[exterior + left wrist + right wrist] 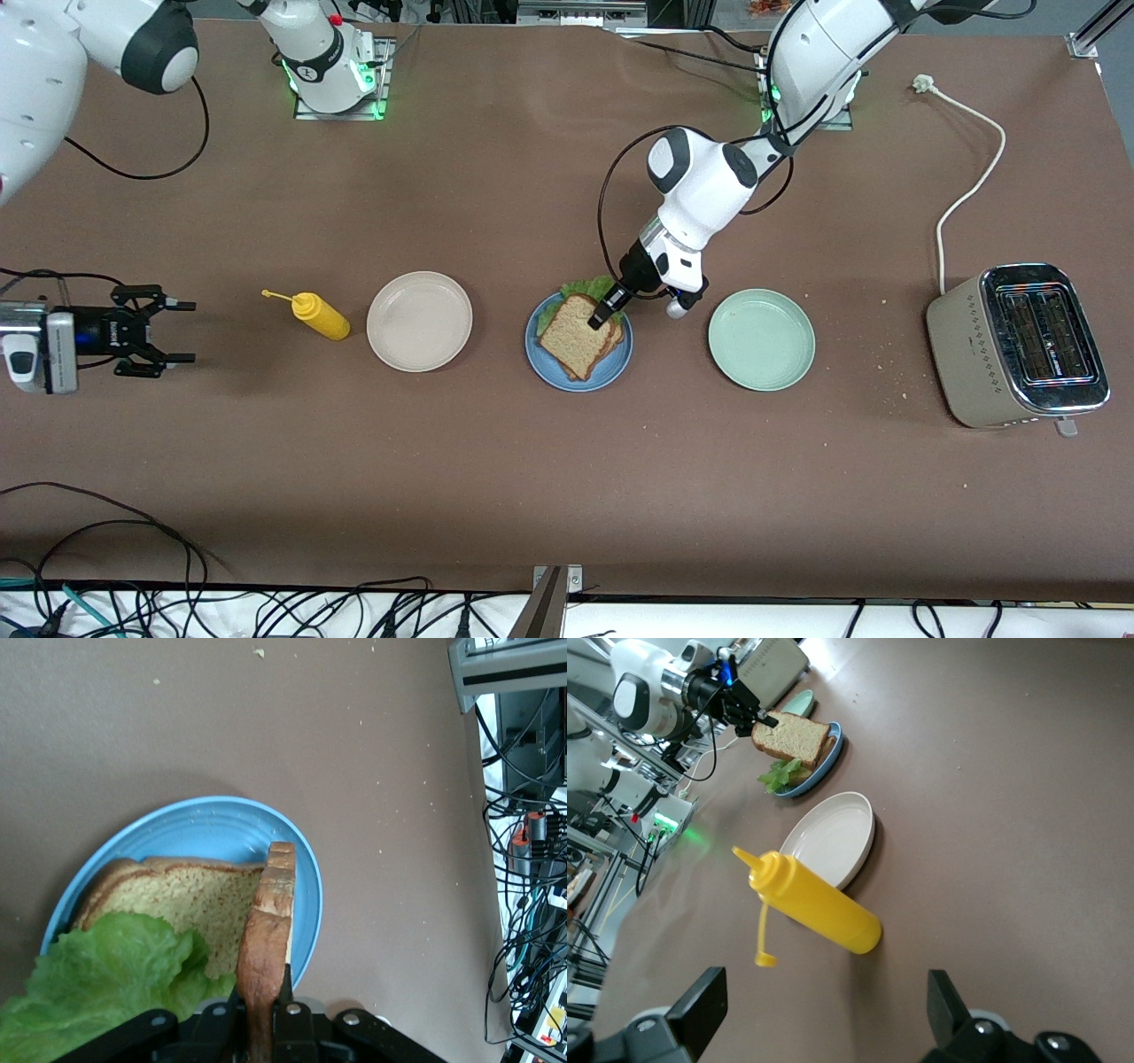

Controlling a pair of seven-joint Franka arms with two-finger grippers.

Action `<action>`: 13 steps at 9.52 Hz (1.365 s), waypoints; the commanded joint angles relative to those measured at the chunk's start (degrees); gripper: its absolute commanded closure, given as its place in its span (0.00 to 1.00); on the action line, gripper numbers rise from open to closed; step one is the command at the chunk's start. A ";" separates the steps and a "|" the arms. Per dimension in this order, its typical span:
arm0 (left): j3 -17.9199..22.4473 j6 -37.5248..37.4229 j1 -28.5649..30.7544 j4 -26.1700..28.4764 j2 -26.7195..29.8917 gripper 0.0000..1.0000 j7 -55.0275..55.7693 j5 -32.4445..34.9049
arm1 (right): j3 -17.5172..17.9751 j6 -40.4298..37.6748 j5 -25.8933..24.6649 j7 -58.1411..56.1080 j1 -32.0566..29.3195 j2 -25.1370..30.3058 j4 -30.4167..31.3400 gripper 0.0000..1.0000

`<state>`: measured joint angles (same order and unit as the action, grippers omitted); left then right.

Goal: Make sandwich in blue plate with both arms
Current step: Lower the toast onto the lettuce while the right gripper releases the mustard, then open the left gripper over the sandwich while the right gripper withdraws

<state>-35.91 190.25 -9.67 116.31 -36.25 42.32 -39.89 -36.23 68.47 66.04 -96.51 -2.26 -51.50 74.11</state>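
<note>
Brown tabletop [496,461] fills my screen, with the toaster [1019,346] standing at the left arm's end, its white cord [970,190] trailing up toward the bases. From that end toward the right arm's I see three plates in a row: the pale green plate [761,339], the blue plate [620,365] and the beige-white plate [419,321]. A yellow squeeze bottle [319,315] stands upright just past the beige-white one.

On the blue plate lies the bottom bread slice [177,895] with the lettuce leaf [106,979] on it. My left gripper [606,319] is over that plate, pinched tight on the edge of the top bread slice [575,335], which sits tilted over the lettuce in the left wrist view.

My right gripper [173,331] moves over bare table near the right arm's end, its fingers [700,1005] spread wide around nothing.
</note>
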 commanded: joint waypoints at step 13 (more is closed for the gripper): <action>2.51 -6.72 -1.23 3.14 4.69 0.24 -1.81 -2.12 | 9.28 10.85 -56.32 78.18 26.09 30.89 6.61 0.00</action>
<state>-34.71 187.59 -10.99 117.77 -35.58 42.09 -39.89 -35.25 72.76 18.25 -28.66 23.97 -29.55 72.61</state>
